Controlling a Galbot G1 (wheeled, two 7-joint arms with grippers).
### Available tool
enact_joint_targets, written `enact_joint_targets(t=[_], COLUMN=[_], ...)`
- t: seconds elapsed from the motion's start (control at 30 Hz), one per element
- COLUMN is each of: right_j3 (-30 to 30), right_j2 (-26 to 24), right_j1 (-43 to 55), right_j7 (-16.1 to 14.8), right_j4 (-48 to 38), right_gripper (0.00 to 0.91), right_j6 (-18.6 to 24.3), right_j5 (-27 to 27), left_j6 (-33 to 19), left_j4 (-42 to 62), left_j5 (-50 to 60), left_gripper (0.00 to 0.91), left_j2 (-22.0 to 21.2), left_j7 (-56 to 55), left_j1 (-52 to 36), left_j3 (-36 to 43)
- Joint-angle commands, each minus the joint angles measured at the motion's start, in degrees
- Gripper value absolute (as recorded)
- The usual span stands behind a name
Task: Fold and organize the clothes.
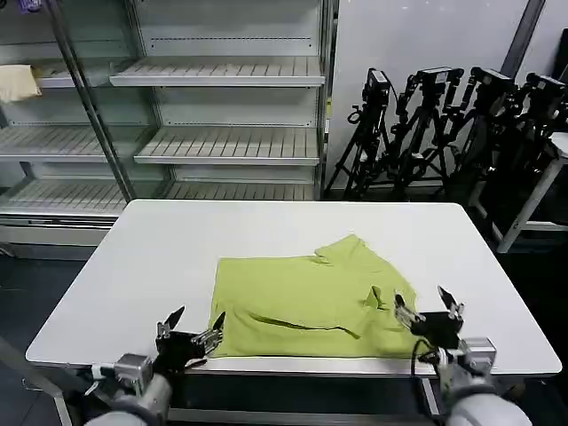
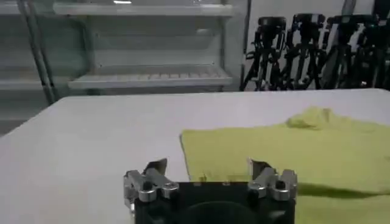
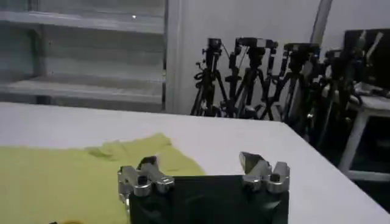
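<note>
Here, in the head view, the lime yellow-green short-sleeved T-shirt of soft fabric (image 1: pixel 306 302) lies partly folded on the white rectangular table (image 1: pixel 160 257), toward its near edge, with a bunched ridge at the far side and one layer lapped over another near the front. The left gripper (image 1: pixel 191 327) hovers at the shirt's near-left corner, jaws spread wide and holding nothing. The right gripper (image 1: pixel 429 306) hovers at the near-right edge, jaws likewise wide and empty. Judged step: both grippers are on their way to the shirt's far edge. To do it well, lower both evenly, close on the top edge only, and lift together so the fold stays straight.

In the left wrist view, the left gripper (image 2: pixel 208 173) sits low over the table with its fingers apart; the shirt (image 2: pixel 292 146) begins between the fingers and extends ahead and toward the inner finger.

In the right wrist view, the right gripper (image 3: pixel 204 170) is open and empty; the shirt (image 3: pixel 67 173) lies beside and beyond its inner finger, while the outer finger stands over bare table.
</note>
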Motion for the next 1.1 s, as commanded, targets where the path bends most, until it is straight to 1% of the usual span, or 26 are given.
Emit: enact_joint_targets(t=[0.03,0.17,0.2,0.27,0.33,0.47,0.57,0.67,0.93,1.1], right_j3=[-12.06,-14.96,-15.58,-16.79,-17.45,-19.12,-20.45,-21.05,-22.45,-22.64], right_j2=[-1.11,-0.42,-0.27,0.08,0.28,0.50,0.79,1.56,3.66,4.61], right_j1=[23.30,29.04,30.18,32.63,34.02,36.74,38.58,39.72,42.23,43.57], right_j7=[4.39,7.66,8.24,8.88,9.28,8.74,8.50,8.18,7.27,6.70], right_j4=[-17.49,-24.27,-26.04,-29.68,-31.55,-35.57,-39.36,-42.23,-46.76,-49.28], right_gripper=[0.907,0.907,0.907,0.907,0.907,0.907,0.907,0.907,0.907,0.907], right_j6=[-0.69,-0.66,-0.66,-0.69,-0.71,-0.78,-0.83,-0.81,-0.80,-0.85], right_j5=[7.51,10.31,10.81,12.60,13.48,14.77,16.30,16.48,16.50,17.53], left_j6=[0.02,0.04,0.03,0.06,0.09,0.13,0.15,0.14,0.12,0.14], left_j4=[16.00,21.48,22.07,24.79,26.40,30.85,32.34,33.67,36.81,38.18], left_j5=[-7.51,-7.94,-8.03,-8.72,-8.87,-11.64,-13.40,-13.54,-13.72,-15.29], left_gripper=[0.907,0.907,0.907,0.907,0.907,0.907,0.907,0.907,0.907,0.907], left_j2=[4.02,3.60,3.41,2.65,1.85,-0.31,-1.12,-1.76,-2.87,-2.80], left_j7=[-5.56,-7.22,-7.48,-8.59,-9.28,-12.79,-13.59,-13.70,-14.00,-14.44], left_j1=[-22.76,-29.08,-29.53,-32.69,-34.38,-37.67,-38.79,-39.52,-41.01,-41.50], left_j3=[10.17,14.17,14.59,16.51,17.70,19.48,20.72,21.76,22.20,23.30])
